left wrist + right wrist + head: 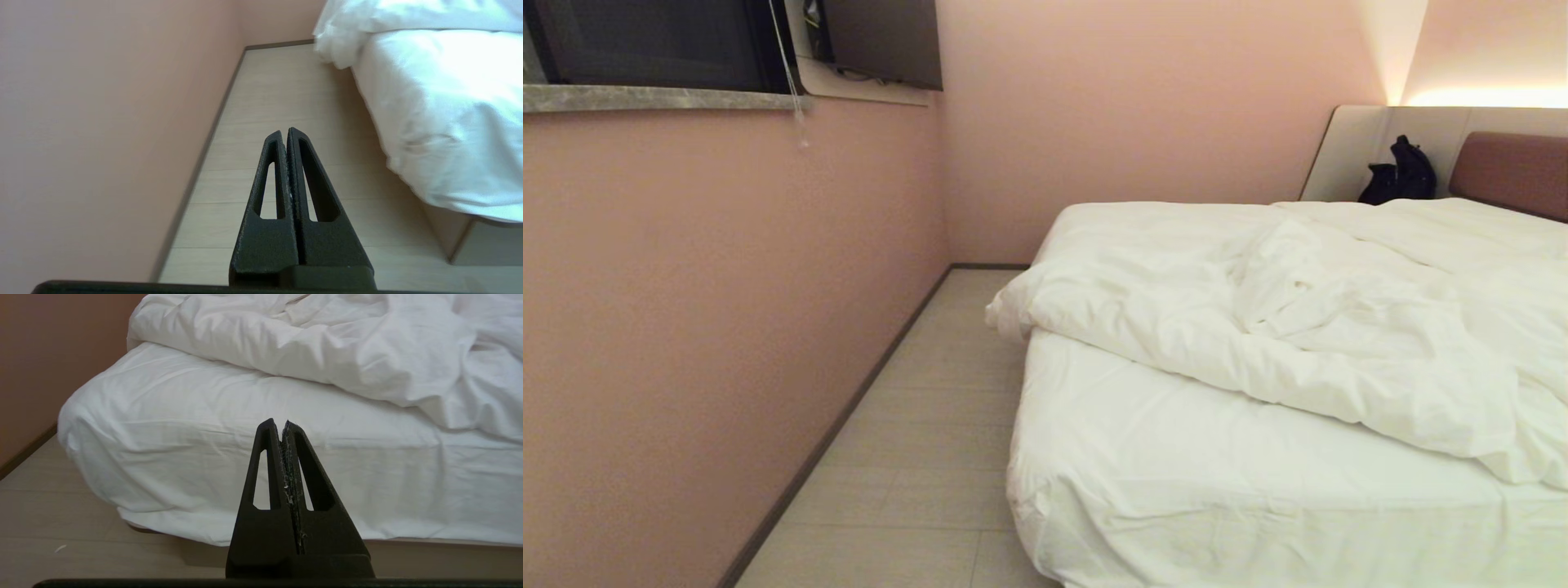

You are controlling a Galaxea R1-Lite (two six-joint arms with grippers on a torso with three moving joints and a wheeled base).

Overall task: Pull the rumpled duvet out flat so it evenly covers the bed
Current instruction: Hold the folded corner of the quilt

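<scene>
1. Head view: the duvet (1258,327) lies bunched over the upper part of the bed (1176,490), its near edge running as a thick rolled fold from about 9 o'clock down towards 4 o'clock. The foot end of the mattress sheet (1217,457) is left bare. Neither of my arms shows in this view.
2. Left claw (284,131): closed, fingers pressed together, holding nothing. It hangs over the floor (286,102) in the aisle between the wall (102,122) and the bed side, well apart from the duvet corner at its 1 o'clock.
3. Right claw (276,422): closed and empty too. It points at the foot of the bed; the duvet's rolled edge sits beyond it at 12 o'clock, not touched.
4. Handling, my judgement: the duvet looks thick, puffy and soft, with deep creases. It should be light for its bulk but limp. It will not slide as one stiff sheet; a pull at one point will likely drag a ridge and leave the rest behind.
5. Cloth on cloth may cling, so the sheet underneath could rumple if I drag low.
6. Where to take hold, my judgement: the overhanging corner (1009,314) at the bed's left side is the best start, since it stands clear of the mattress. The rolled near edge (286,363) is the second hold, pinched deep enough to catch filling as well as cover.
7. Both claws must open first. Pulling with two holds set apart along the edge should keep it even.
</scene>
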